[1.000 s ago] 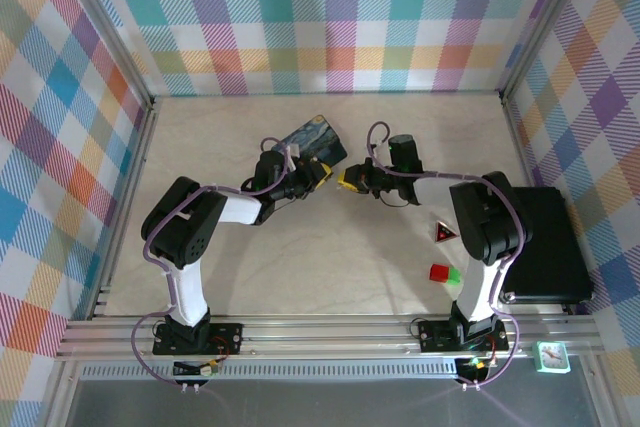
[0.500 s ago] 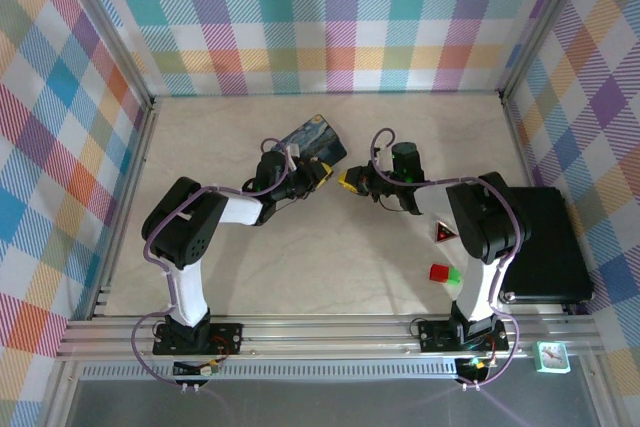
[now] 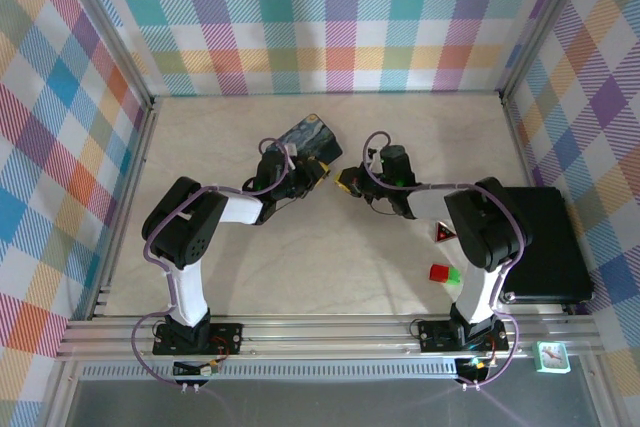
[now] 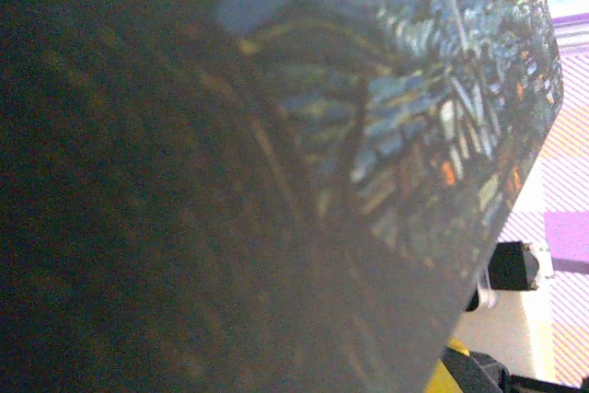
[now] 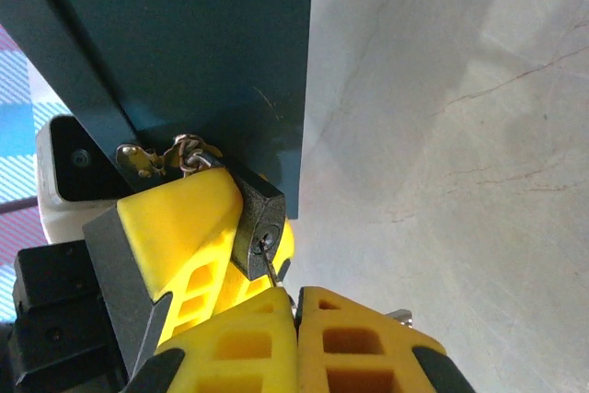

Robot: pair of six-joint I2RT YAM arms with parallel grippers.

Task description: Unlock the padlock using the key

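Observation:
The small black padlock [image 5: 260, 218] hangs by its thin shackle [image 5: 189, 149] from the hasp of the blue painted tin [image 5: 202, 43]. My left gripper [image 3: 322, 173] is shut on the padlock, its yellow fingers [image 5: 175, 227] on either side of the body. My right gripper [image 5: 296, 306] is shut on the key [image 5: 270, 264]. The thin blade reaches up into the keyhole on the padlock's end face. In the top view my right gripper [image 3: 346, 182] meets the left one just in front of the tin [image 3: 308, 139]. The left wrist view looks close onto the tin's painted lid [image 4: 414, 89].
A red triangular block [image 3: 443, 233], a red cube [image 3: 438, 272] and a green block [image 3: 455, 274] lie near the right arm's base. A black case [image 3: 548, 242] lies along the right wall. Bare tabletop [image 5: 460, 135] extends to the right of the padlock.
The right arm's wrist has turned a little. The left arm has stayed put.

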